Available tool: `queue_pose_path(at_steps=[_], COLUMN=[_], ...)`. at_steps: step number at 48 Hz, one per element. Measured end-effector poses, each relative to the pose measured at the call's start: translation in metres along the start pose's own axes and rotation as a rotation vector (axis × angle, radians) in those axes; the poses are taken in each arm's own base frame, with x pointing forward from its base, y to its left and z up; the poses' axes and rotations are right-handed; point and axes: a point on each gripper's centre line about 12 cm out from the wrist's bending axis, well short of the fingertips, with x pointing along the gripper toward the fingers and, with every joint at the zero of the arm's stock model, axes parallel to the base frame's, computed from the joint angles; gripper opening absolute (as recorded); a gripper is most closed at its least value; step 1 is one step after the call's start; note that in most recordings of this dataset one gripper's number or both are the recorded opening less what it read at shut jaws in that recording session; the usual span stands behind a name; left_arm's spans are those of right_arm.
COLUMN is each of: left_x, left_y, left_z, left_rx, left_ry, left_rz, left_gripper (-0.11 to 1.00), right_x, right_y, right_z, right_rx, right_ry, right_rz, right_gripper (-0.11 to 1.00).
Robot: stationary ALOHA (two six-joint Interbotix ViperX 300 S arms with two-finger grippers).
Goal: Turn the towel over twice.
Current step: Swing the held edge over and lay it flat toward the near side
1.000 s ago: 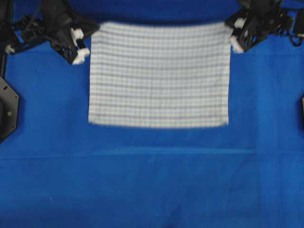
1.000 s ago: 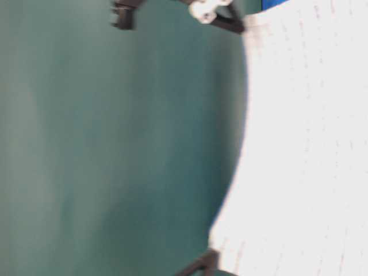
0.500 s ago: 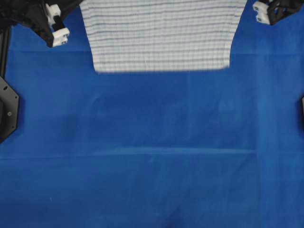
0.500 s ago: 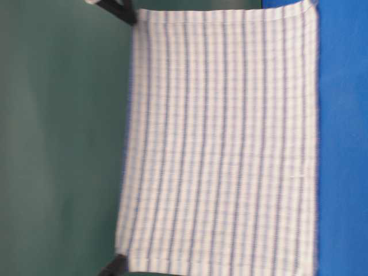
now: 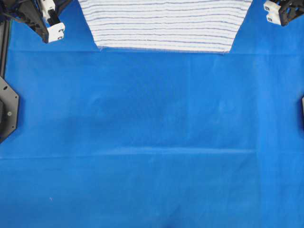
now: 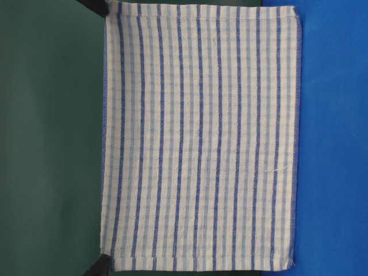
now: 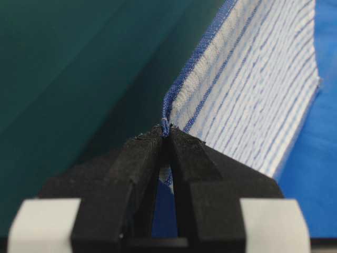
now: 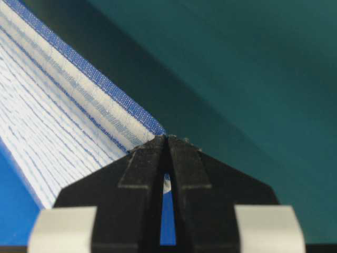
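Note:
The towel (image 6: 201, 138), white with dark and light blue stripes, hangs spread out flat between its two upper corners at the far side of the table. From overhead the towel (image 5: 164, 26) shows foreshortened along the top edge. My left gripper (image 7: 166, 132) is shut on one upper corner, pinching the blue hem of the towel (image 7: 253, 79). My right gripper (image 8: 167, 138) is shut on the other corner of the towel (image 8: 52, 105). Black fingertips (image 6: 95, 6) show at both upper corners. The left arm (image 5: 47, 21) and right arm (image 5: 282, 9) flank the cloth.
A plain blue sheet (image 5: 152, 142) covers the table, with faint creases across its middle. Black arm bases sit at the left edge (image 5: 7, 109) and the right edge (image 5: 302, 111). A dark green backdrop (image 6: 52, 138) stands behind the hanging cloth.
Both grippers have carried the towel toward the far edge of the table and higher. Its lower edge has swept back across the sheet, and the cloth now hangs nearly upright and still.

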Motion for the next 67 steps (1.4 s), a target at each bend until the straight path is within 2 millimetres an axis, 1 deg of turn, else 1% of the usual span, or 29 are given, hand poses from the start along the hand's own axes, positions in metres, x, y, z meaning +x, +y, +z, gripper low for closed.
queue_pose_path(at_steps=[7, 11, 13, 18, 22, 26, 31, 36, 41, 45, 47, 52, 59, 64, 67], left_x=[-0.001, -0.002, -0.003, -0.008, -0.013, -0.019, -0.025, -0.031, -0.039, -0.045, -0.049, -0.058, -0.067, -0.071, -0.072], left_y=[-0.006, -0.016, -0.024, -0.045, -0.063, -0.082, -0.101, -0.121, -0.143, -0.16, -0.173, -0.197, -0.229, -0.243, -0.249], left_z=[-0.001, -0.009, -0.017, -0.037, -0.056, -0.077, -0.1, -0.122, -0.14, -0.149, -0.154, -0.164, -0.176, -0.182, -0.184], left_rx=[0.003, -0.001, -0.002, -0.019, -0.023, -0.051, -0.106, -0.17, -0.197, -0.206, -0.204, -0.195, -0.186, -0.159, -0.147], left_ry=[0.014, 0.047, 0.075, 0.143, 0.194, 0.258, 0.343, 0.436, 0.507, 0.542, 0.557, 0.588, 0.643, 0.671, 0.679], left_rz=[-0.025, -0.062, -0.089, -0.164, -0.225, -0.289, -0.34, -0.387, -0.446, -0.494, -0.531, -0.599, -0.672, -0.703, -0.713], left_gripper=[0.04, 0.04, 0.04, 0.04, 0.04, 0.04, 0.04, 0.04, 0.04, 0.04, 0.04, 0.04, 0.04, 0.04, 0.04], right_x=[-0.001, -0.003, -0.004, -0.007, -0.01, -0.01, -0.01, -0.01, -0.013, -0.016, -0.019, -0.028, -0.041, -0.049, -0.052], right_y=[0.003, 0.012, 0.019, 0.041, 0.062, 0.082, 0.108, 0.133, 0.16, 0.178, 0.188, 0.208, 0.232, 0.248, 0.253], right_z=[-0.003, -0.008, -0.011, -0.032, -0.053, -0.078, -0.111, -0.137, -0.158, -0.176, -0.186, -0.203, -0.219, -0.227, -0.229], right_rx=[0.003, 0.009, 0.013, 0.031, 0.054, 0.075, 0.099, 0.118, 0.117, 0.117, 0.103, 0.096, 0.092, 0.07, 0.059], right_ry=[0.021, 0.058, 0.082, 0.169, 0.244, 0.325, 0.423, 0.5, 0.567, 0.626, 0.656, 0.706, 0.753, 0.765, 0.766], right_rz=[0.003, 0.019, 0.036, 0.098, 0.157, 0.207, 0.254, 0.293, 0.333, 0.344, 0.351, 0.361, 0.37, 0.384, 0.384], right_gripper=[0.03, 0.03, 0.03, 0.03, 0.03, 0.03, 0.03, 0.03, 0.03, 0.03, 0.03, 0.03, 0.03, 0.03, 0.03])
